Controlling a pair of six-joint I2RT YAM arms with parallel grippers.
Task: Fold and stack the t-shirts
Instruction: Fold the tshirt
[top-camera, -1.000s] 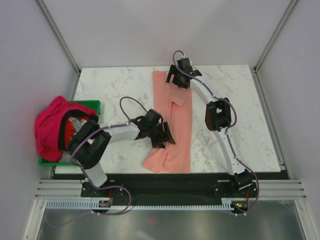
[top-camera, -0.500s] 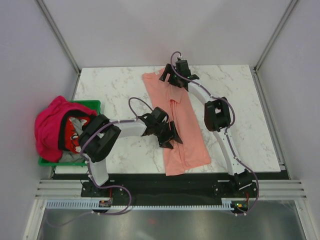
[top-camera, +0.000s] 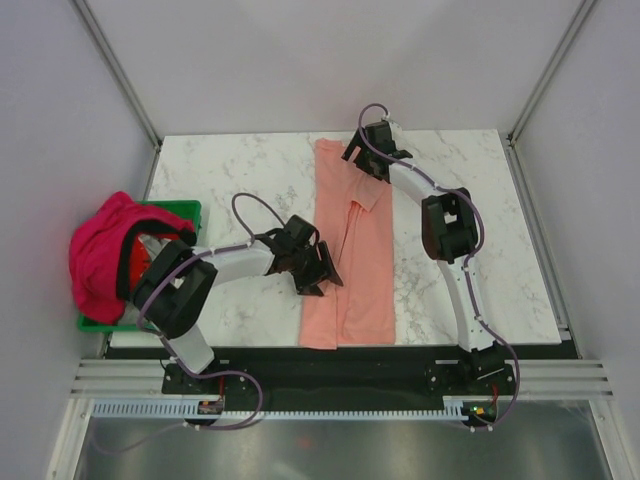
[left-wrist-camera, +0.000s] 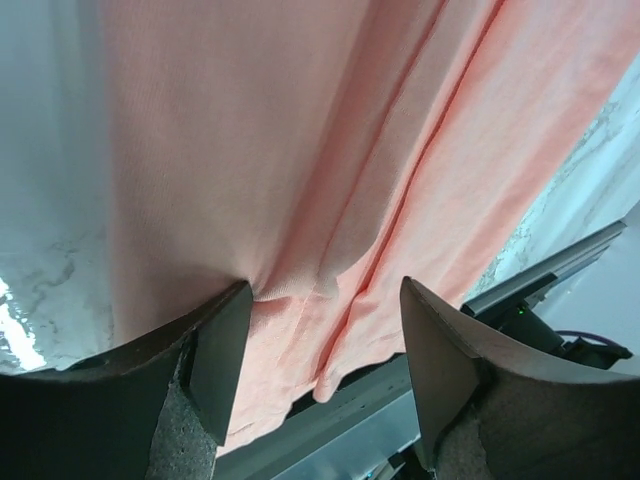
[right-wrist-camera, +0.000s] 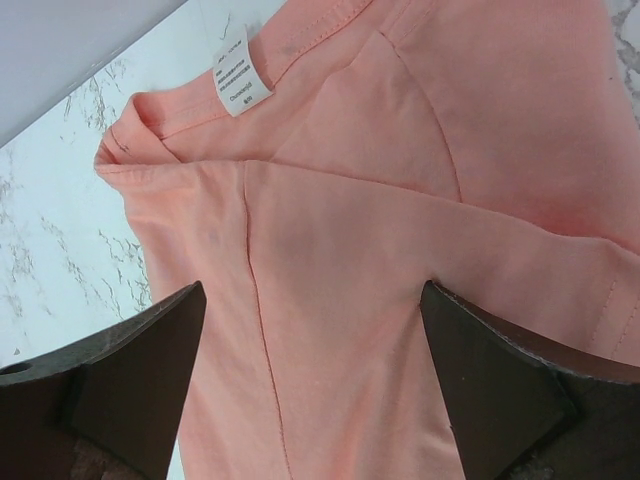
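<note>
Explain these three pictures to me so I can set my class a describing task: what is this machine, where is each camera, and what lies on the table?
The machine is two robot arms bolted at the near edge of a marble table, each ending in a two-finger gripper. One picture looks down from above and behind the arms. The other two come from a small camera on each wrist, so the dark wedges at the bottom are that arm's own fingers.

A salmon-pink t-shirt lies lengthwise on the table and looks folded into a long strip. The left gripper is open over its lower part, one finger touching the cloth. The right gripper is open above the collar end, where a white label shows. Neither holds anything.

At the left, a magenta-pink t-shirt is heaped over a green crate.
</note>
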